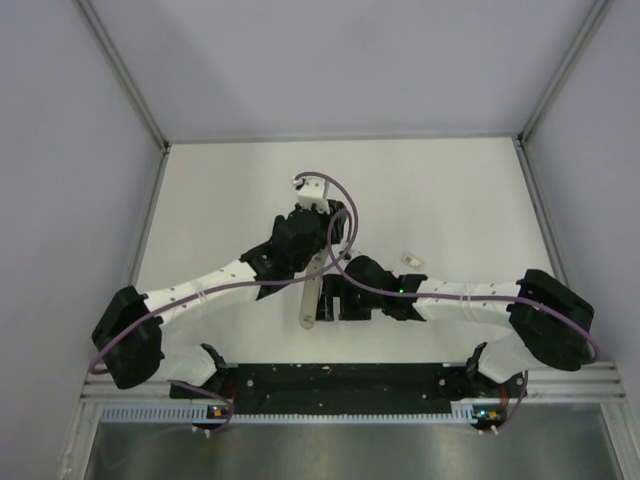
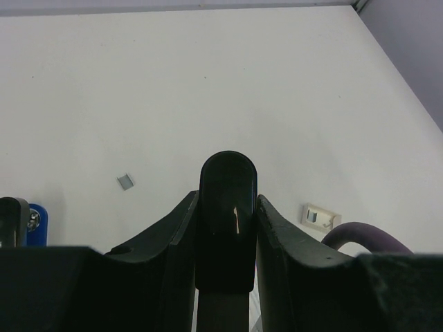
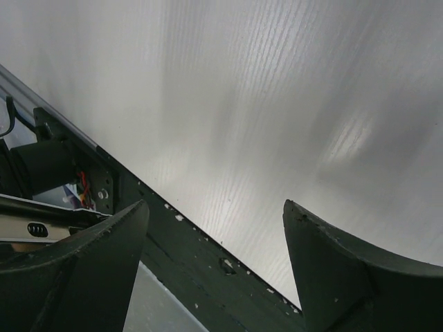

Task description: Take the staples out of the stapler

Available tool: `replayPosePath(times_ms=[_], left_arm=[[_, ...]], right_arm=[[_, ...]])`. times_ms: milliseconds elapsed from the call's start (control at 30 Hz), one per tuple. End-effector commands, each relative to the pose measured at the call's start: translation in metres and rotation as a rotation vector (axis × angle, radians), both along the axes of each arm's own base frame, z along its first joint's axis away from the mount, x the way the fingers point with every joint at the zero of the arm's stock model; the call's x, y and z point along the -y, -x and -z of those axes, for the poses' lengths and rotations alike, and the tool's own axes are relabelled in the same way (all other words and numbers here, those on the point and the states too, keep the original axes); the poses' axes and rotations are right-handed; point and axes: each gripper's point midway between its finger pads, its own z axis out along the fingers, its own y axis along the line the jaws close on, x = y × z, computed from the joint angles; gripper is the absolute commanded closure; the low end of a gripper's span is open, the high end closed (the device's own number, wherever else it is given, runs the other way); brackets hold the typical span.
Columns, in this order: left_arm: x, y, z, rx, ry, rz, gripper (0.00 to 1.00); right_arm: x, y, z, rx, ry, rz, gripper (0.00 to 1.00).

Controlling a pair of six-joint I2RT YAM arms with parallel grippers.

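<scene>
Clamping one stapler (image 2: 228, 176), left pincer (image 2: 228, 202); right pincer (image 3: 214, 206) agape, empty; one strip of staples (image 2: 125, 182) nearby.

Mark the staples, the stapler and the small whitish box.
staples (image 2: 125, 182): left wrist view, middle of the grey strip.
stapler (image 2: 228, 197): left wrist view, its black rounded end.
small whitish box (image 2: 320, 216): left wrist view, its top face.
</scene>
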Motion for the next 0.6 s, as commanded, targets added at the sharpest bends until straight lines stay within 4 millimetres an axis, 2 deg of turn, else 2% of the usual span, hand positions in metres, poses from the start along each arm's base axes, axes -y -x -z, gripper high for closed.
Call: replayPosePath(times_ms=[0, 267, 567], left_arm=[[0.014, -0.001, -0.060, 0.106, 0.113, 0.031, 1.00], [0.012, 0.005, -0.066, 0.101, 0.113, 0.051, 1.00], [0.009, 0.005, -0.064, 0.091, 0.102, 0.042, 1.00]], right_arm=[[-0.013, -0.010, -0.017, 0.062, -0.017, -0.008, 0.21], [0.011, -0.030, 0.000, 0.102, 0.135, 0.076, 0.18], [0.030, -0.046, 0.000, 0.161, 0.253, 0.139, 0.15]])
